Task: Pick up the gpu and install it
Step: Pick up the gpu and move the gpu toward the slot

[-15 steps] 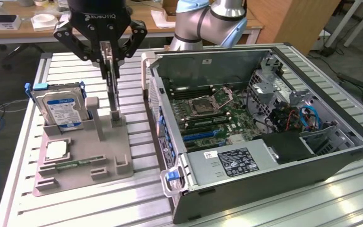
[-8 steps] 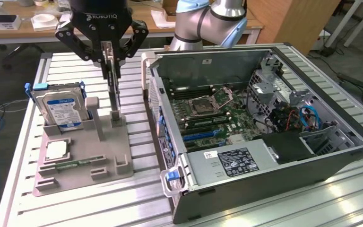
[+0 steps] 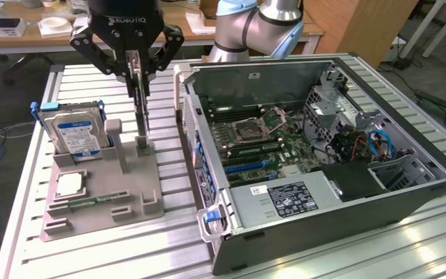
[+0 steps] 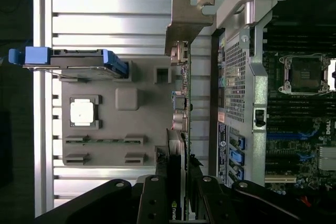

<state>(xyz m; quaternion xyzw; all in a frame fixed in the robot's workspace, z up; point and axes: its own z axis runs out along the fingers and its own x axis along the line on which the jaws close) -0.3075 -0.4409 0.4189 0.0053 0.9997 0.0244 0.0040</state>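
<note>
Two fingers (image 3: 108,58) of the claw (image 3: 136,72) are pinched narrow on the graphics card (image 3: 140,113), one against each flat face at its upper end. The card hangs upright above the grey stand (image 3: 107,192). Its lower end reaches a small post at the back of the stand, though whether it touches there cannot be told. From the wrist the same claw (image 4: 178,182) grips the card (image 4: 176,142) edge-on, and the silver bracket (image 4: 185,19) at the far end juts past the stand's (image 4: 142,129) edge. On the stand, a hard drive (image 3: 74,136) (image 4: 79,61) with a blue and white label stands on edge in a slot at the back corner. A square processor chip (image 3: 69,185) (image 4: 83,113) lies flat in its recess nearer the front, with a narrow green memory stick (image 3: 95,201) (image 4: 105,141) just in front of it. Just beside the stand, on the card's side, sits an open computer case (image 3: 339,226) (image 4: 247,77) with its circuit board showing. Stand and case both rest on a ribbed metal table (image 3: 130,250) (image 4: 105,14).
</note>
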